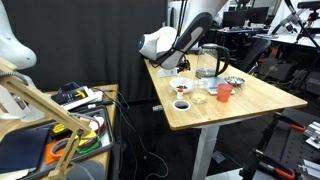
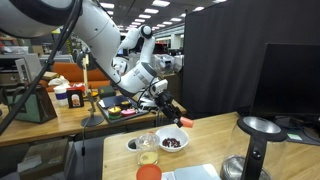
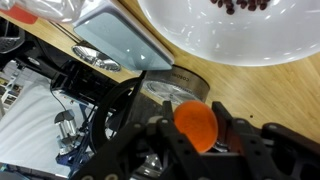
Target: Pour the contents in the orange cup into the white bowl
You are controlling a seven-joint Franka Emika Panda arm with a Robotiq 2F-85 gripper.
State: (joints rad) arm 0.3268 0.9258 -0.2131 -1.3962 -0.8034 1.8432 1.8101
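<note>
My gripper (image 3: 196, 128) is shut on the small orange cup (image 3: 195, 125), which sits between the two black fingers in the wrist view. The wide white bowl (image 3: 230, 35) lies just beyond the cup on the wooden table, with dark red bits inside near the frame's top. In both exterior views the gripper (image 1: 184, 70) (image 2: 164, 104) hangs a little above the white bowl (image 1: 181, 87) (image 2: 172, 141). The cup's contents are not visible.
A larger red cup (image 1: 225, 92) (image 2: 148, 172), a small white cup with a dark inside (image 1: 181, 104) (image 2: 133, 144), a shiny metal bowl (image 1: 235, 81) and a clear pitcher (image 1: 208, 62) stand around the bowl. A grey tray (image 3: 120, 40) lies beside it.
</note>
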